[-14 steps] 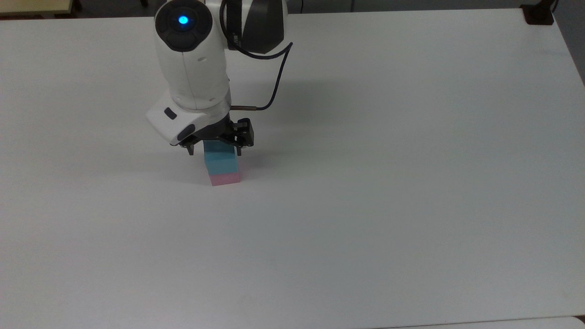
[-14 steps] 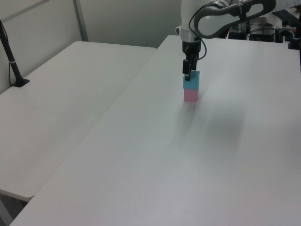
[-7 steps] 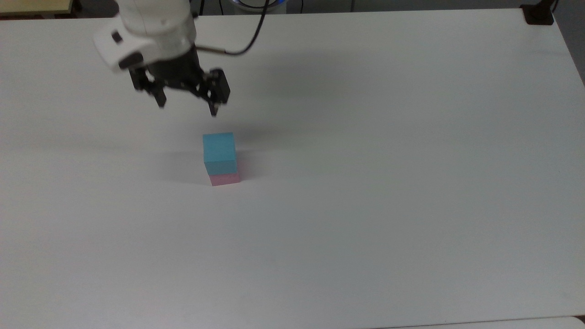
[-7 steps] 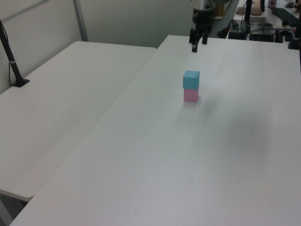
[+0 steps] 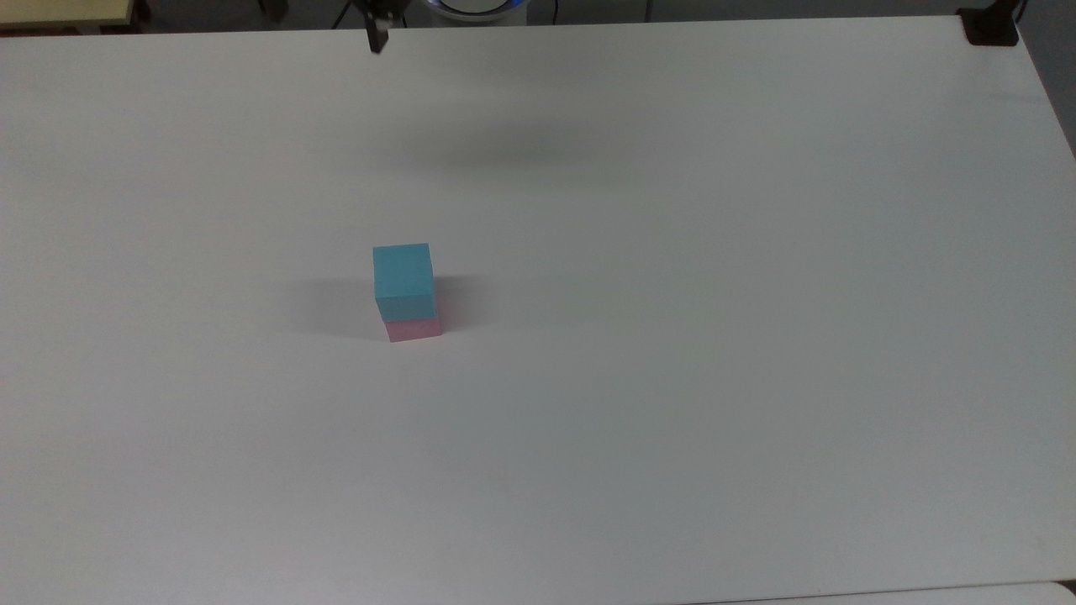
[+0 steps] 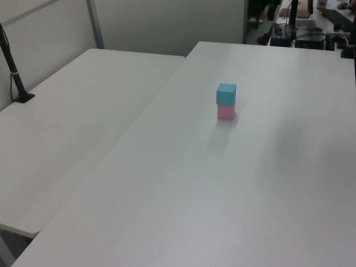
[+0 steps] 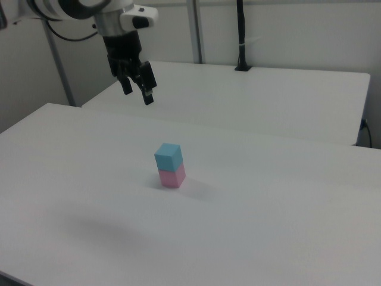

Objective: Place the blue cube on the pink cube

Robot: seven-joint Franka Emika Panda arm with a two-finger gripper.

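The blue cube (image 5: 403, 270) sits squarely on the pink cube (image 5: 414, 328), the stack left of centre on the surface (image 5: 714, 336) in the top view. In the right view the gripper (image 7: 136, 90) hangs at about eleven o'clock from the stack, well apart and above it, jaws spread.
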